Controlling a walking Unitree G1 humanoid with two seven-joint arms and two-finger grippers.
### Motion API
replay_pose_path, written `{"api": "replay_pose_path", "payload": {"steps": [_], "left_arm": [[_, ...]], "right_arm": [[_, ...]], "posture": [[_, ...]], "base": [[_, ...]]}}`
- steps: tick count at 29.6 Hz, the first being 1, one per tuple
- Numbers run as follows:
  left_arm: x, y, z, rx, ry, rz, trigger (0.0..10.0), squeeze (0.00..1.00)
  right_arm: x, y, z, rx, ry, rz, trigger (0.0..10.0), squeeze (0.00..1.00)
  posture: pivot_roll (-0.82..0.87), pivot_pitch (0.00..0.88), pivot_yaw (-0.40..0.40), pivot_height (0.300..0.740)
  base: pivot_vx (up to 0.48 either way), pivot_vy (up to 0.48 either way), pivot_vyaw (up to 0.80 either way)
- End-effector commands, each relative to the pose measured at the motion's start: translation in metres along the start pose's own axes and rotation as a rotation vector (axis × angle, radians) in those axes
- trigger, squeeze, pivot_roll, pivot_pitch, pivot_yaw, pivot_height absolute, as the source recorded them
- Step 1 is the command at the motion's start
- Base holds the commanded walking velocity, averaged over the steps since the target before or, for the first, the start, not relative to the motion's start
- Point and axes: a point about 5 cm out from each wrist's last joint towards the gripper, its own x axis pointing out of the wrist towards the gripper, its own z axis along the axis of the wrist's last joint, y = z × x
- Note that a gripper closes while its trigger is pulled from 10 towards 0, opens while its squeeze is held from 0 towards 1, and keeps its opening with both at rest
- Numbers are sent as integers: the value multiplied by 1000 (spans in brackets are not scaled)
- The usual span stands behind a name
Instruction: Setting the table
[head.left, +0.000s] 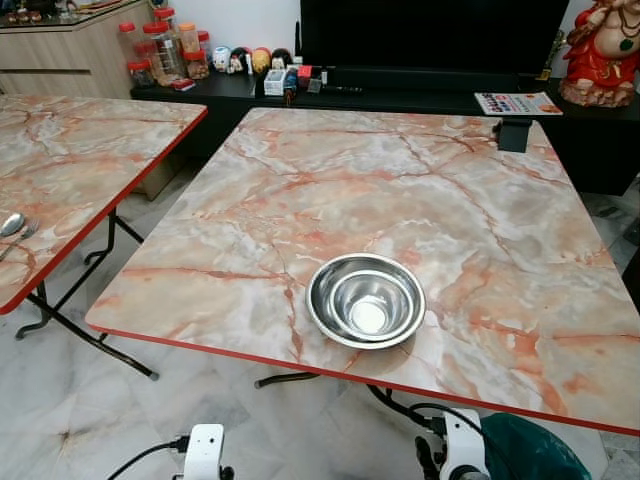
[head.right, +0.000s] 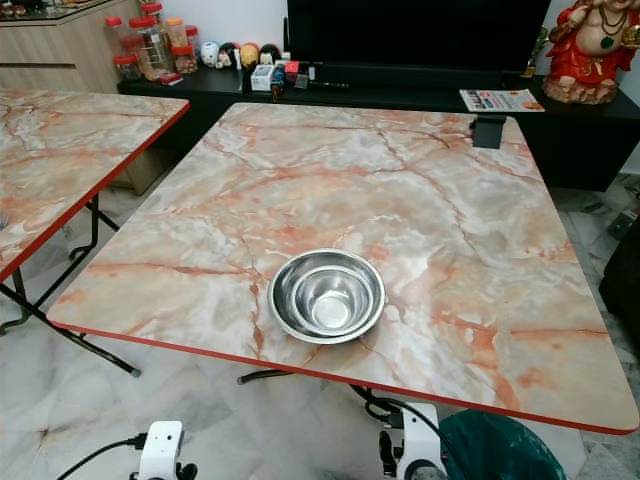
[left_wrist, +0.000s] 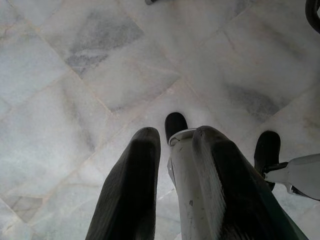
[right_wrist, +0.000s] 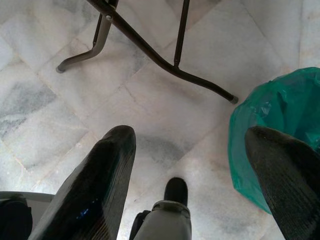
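While both arms hung low at the robot's sides, the scene stood thus:

Steel bowls: two nested metal bowls sat one inside the other, nothing else in them, on the marble-patterned table, near its front red edge and about midway along it.

Jars: red-lidded jars stood on the dark cabinet behind the table, beside a row of small figurines; their contents were too small to tell.

Green bag: a green plastic bag-lined bin stood on the floor by the table's folding legs, below its front right corner; its inside was not visible.

Second table: on the robot's left, same marble top, with a spoon and what looked like a fork lying at its near edge.

Left tool: pointed down at the pale marble floor, its two black fingers close together with only a narrow gap between them, gripping nothing.

Right tool: pointed down at the floor, fingers spread wide apart, released, the green bag just beyond one finger.

Bowls relative to the tools: the bowls lay up on the table, well apart from both tools, which hung below the level of the tabletop in front of its near edge.

Statue: a red seated figure stood at the cabinet's right end, a printed booklet beside it.
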Motion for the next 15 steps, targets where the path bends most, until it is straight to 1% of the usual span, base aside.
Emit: {"api": "replay_pose_path", "payload": {"steps": [1,15], "left_arm": [[0,1,2,8,-6,0,10000,0],[0,1,1,9,-7,-4,10000,0]], "right_arm": [[1,3,4,3,-2,6,10000,0],[1,3,2,7,-1,5,10000,0]], "posture": [[-41,0,24,723],[-44,0,27,723]], "base": [[0,0,0],[0,0,0]]}}
